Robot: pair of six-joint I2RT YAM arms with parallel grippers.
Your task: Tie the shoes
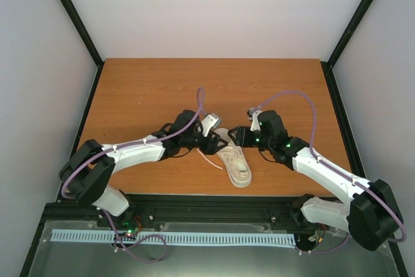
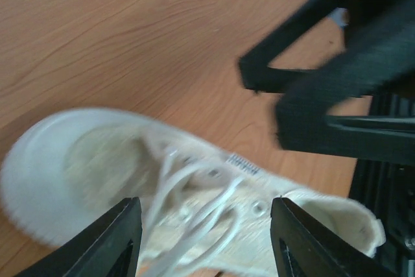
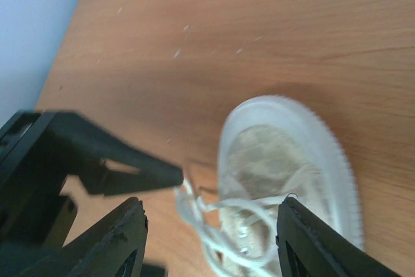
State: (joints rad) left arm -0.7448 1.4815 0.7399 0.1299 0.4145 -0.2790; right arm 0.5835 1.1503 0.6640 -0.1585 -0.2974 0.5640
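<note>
The cream sneaker [image 1: 237,165] lies on the wooden table [image 1: 149,89] between both arms, toe toward the back and heel near the front edge. Its thin white laces [image 2: 194,205] are loose over the tongue, and one strand trails left on the table [image 1: 209,160]. My left gripper [image 1: 206,138] is open just above the laces, which show between its fingers [image 2: 204,238]. My right gripper [image 1: 235,137] is open over the same spot from the other side [image 3: 211,238]. In the right wrist view one left fingertip [image 3: 170,174] touches the lace bundle [image 3: 194,209] beside the shoe [image 3: 285,160].
The black rail [image 1: 214,204] runs along the table's near edge, close to the heel. Pale walls with black corner posts [image 1: 71,14] enclose the table on three sides. Purple cables [image 1: 305,105] loop over both arms.
</note>
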